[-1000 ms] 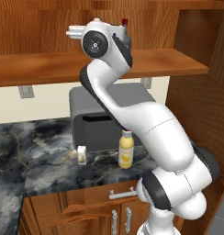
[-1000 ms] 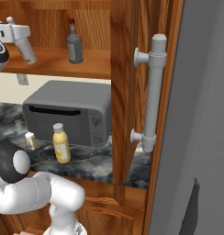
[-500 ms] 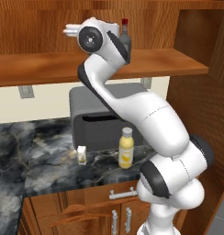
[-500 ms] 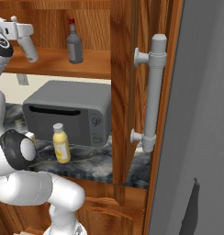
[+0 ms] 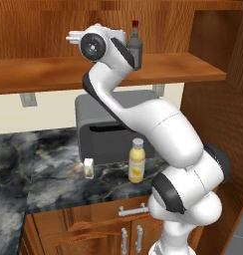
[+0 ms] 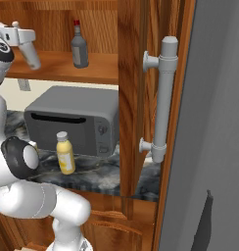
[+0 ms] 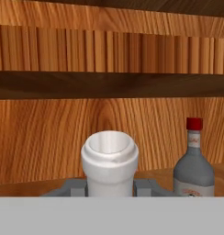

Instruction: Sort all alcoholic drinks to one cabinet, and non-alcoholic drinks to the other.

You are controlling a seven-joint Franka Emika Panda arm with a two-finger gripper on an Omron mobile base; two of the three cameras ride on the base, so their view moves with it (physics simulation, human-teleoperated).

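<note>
Left base view: my arm rises from five o'clock and bends up to the long wall shelf [image 5: 49, 72]. My hand sits at eleven o'clock, above the shelf board. The dark bottle with the red cap [image 5: 135, 46] stands upright on the board just past my wrist, toward one o'clock. Down on the marble counter [image 5: 39, 174], the yellow juice bottle [image 5: 137, 162] stands in front of the grey microwave [image 5: 101, 132], with the small carton [image 5: 88, 168] well apart at its nine o'clock.

Right base view: my gripper [image 6: 31, 56] is at ten o'clock, holding a white bottle that slants down from it. The dark bottle stands near it at its three o'clock on the same board. Yellow bottle below, before the microwave. A brown cabinet wall [image 6: 136, 98] with a grey handle [image 6: 163, 98] runs up the middle.

Hand view: my jaws are clenched on the white bottle's neck [image 7: 109, 163], its open mouth facing me at six o'clock. Dark bottle at four o'clock, upright, apart from it.
</note>
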